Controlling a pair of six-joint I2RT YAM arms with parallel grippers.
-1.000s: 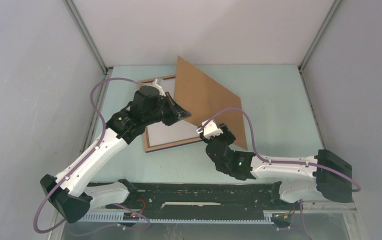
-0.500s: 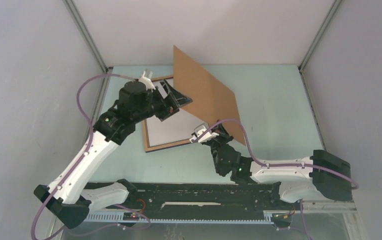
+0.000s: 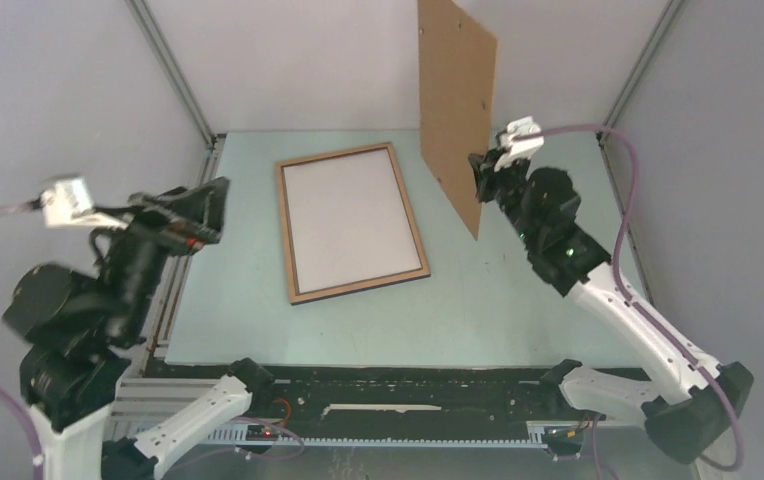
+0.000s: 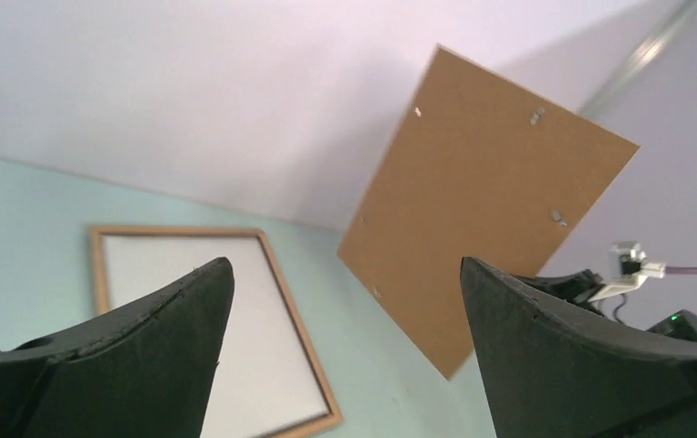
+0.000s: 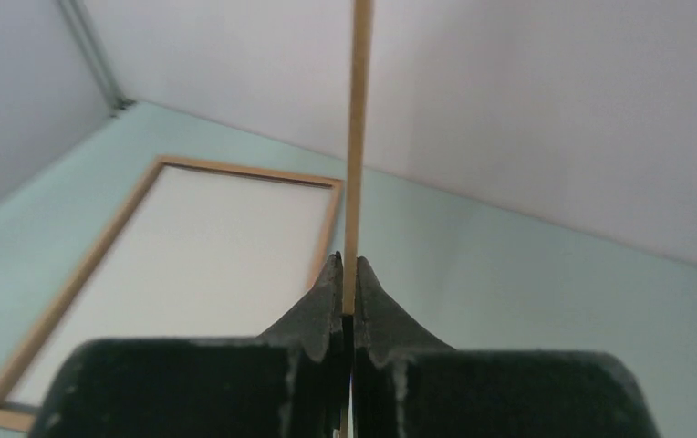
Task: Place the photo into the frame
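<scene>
The right gripper (image 5: 347, 274), pinched tight on the edge of the photo (image 3: 455, 90), holds it upright in the air right of the flat-lying frame (image 3: 358, 287), insertion not yet begun; the left gripper (image 4: 345, 274) gapes empty, well left.

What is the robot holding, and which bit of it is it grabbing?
The right end effector pinches the photo, brown back showing, by one thin edge. The left end effector is open and holds nothing.

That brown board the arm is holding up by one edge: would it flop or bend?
Probably stiff: the photo stands straight though the right hand pinches only one edge. Likely light, being so thin seen edge-on. It might swing or slip in that small grip.
</scene>
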